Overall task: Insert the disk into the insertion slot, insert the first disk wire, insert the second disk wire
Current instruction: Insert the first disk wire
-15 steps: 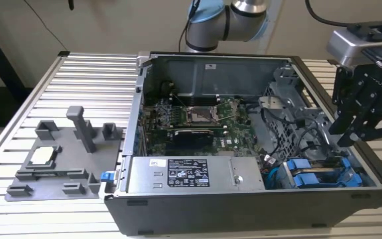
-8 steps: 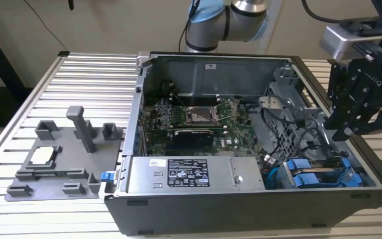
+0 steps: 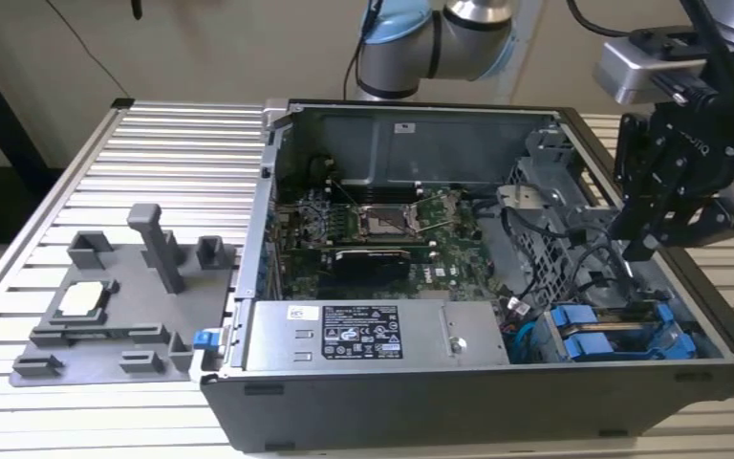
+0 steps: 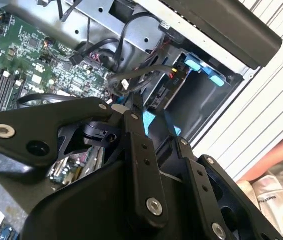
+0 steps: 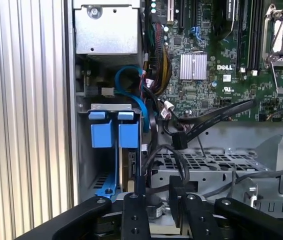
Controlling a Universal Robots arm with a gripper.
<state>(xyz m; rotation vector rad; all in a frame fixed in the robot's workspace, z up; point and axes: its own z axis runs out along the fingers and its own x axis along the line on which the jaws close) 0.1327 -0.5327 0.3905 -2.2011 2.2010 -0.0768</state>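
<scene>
Two blue-fronted carriers stand side by side in the grey drive cage (image 5: 201, 162). The disk (image 5: 129, 135) is the one nearer the motherboard, pushed into the insertion slot (image 5: 131, 170); its blue side rail (image 5: 113, 184) runs down into the bay. In the exterior view the disk (image 3: 573, 318) lies at the case's near right corner. A loose black wire with a connector (image 5: 179, 140) hangs over the cage beside the disk. My gripper (image 3: 636, 251) hovers above the cage, open, with nothing between its fingers (image 5: 140, 192). In the second wrist view the fingertips (image 4: 135, 114) point at the blue frame.
The other blue-fronted carrier (image 5: 101, 134) sits against the case wall. The silver power-supply box (image 3: 360, 335) is beside the cage, the motherboard (image 3: 380, 225) behind it. A bundle of black cables (image 3: 572, 258) crosses the cage. A grey fixture (image 3: 112, 306) lies on the slatted table.
</scene>
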